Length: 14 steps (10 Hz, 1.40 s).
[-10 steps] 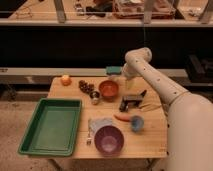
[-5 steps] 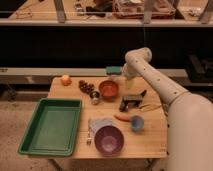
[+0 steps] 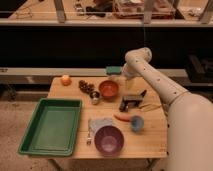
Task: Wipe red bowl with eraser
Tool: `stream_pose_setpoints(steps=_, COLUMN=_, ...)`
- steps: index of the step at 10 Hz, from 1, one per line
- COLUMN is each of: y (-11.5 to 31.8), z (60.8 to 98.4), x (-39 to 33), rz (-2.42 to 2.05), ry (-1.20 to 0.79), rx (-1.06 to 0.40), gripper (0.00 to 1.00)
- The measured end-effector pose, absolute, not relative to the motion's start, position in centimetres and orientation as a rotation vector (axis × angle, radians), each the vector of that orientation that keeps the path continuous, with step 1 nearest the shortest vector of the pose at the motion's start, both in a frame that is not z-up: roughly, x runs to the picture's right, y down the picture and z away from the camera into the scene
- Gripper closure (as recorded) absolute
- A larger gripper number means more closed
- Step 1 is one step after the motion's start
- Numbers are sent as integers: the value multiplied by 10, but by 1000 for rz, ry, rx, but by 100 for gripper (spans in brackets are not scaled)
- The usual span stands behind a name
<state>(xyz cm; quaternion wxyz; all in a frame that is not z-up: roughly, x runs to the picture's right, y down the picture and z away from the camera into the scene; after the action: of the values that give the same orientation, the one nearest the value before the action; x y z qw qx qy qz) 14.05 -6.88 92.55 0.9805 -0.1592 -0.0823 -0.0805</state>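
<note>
The red bowl (image 3: 108, 89) stands at the back middle of the wooden table (image 3: 150, 137), reddish-orange with a darker inside. The eraser (image 3: 130, 103), a black-and-grey block, lies on the table just right of and in front of the bowl. My white arm rises from the lower right, bends at its elbow (image 3: 138, 56) and comes down toward the table's rear edge. My gripper (image 3: 124, 79) hangs there, beside the teal block (image 3: 113, 70), behind and to the right of the red bowl. It stands open, holds nothing and is well clear of the eraser.
A large green tray (image 3: 50, 125) fills the left front. A purple bowl (image 3: 109, 139) sits at the front, with a white cloth (image 3: 100, 123), a blue cup (image 3: 136, 122) and an orange stick-shaped thing (image 3: 122, 117) behind it. An orange fruit (image 3: 66, 79) and dark grapes (image 3: 86, 86) sit at the back left.
</note>
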Motion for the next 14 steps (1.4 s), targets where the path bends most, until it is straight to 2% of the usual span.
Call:
stream_pose_setpoints(steps=9, y=-70, z=925, x=141, rz=-160, ry=-165, rx=-322, gripper=20)
stream_pose_setpoints(steps=11, y=-74, z=913, x=146, rz=-141, ry=-165, rx=-359, gripper=20)
stream_pose_setpoints(steps=14, y=-70, z=867, x=165, rz=-121, ry=-150, rx=-423, gripper=20)
